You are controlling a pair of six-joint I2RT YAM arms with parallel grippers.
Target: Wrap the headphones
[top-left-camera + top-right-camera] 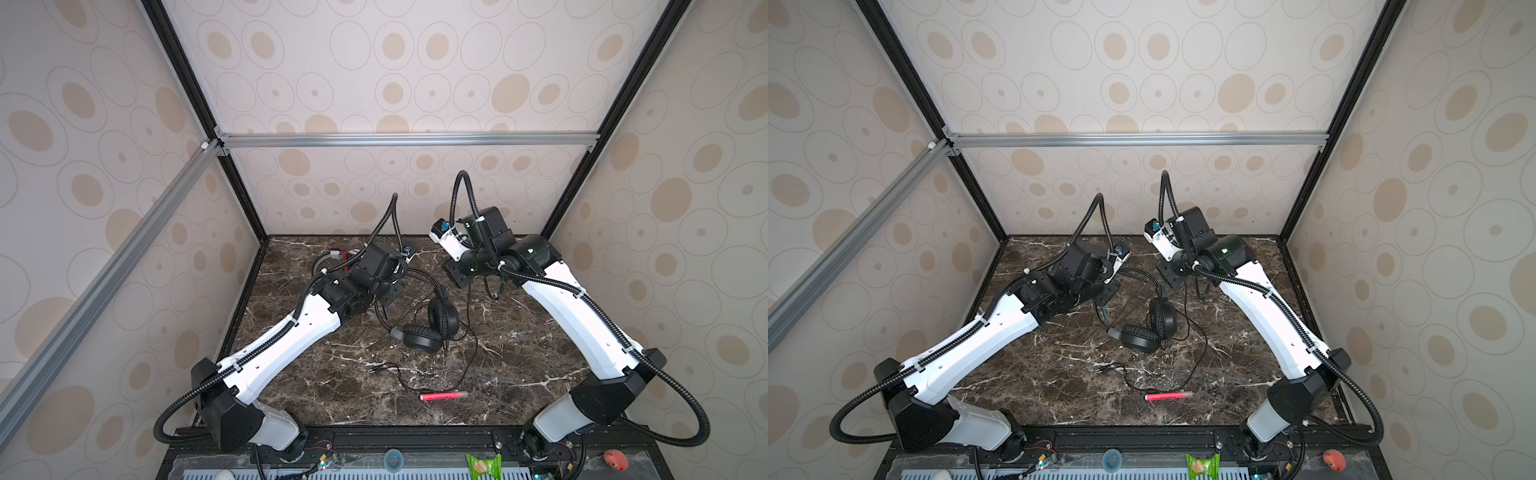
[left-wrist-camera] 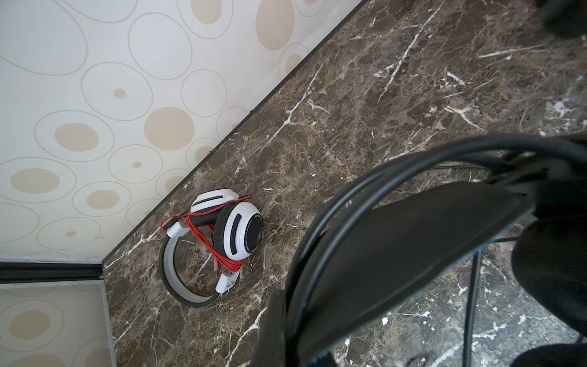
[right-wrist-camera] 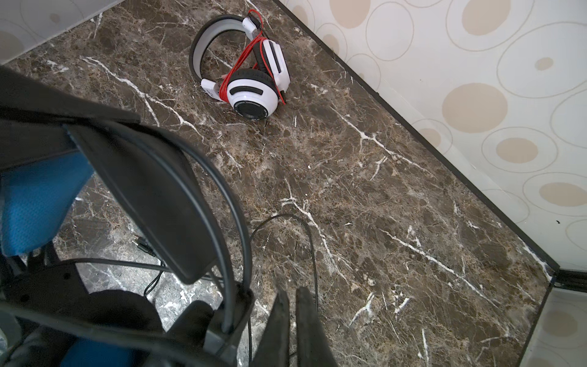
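Note:
The black headphones hang over mid-table with the ear cups down and the band raised toward the left. My left gripper is shut on that black, blue-lined band. The thin black cord trails forward in loops to its plug. My right gripper hangs right of the band, its fingers all but together with the cord running between them. The white headphones lie in the far left corner with the red cord wound round them.
A pink-red pen lies near the front of the marble table. Patterned walls close in the back and both sides. In a top view the left arm hides most of the white headset, leaving its grey band.

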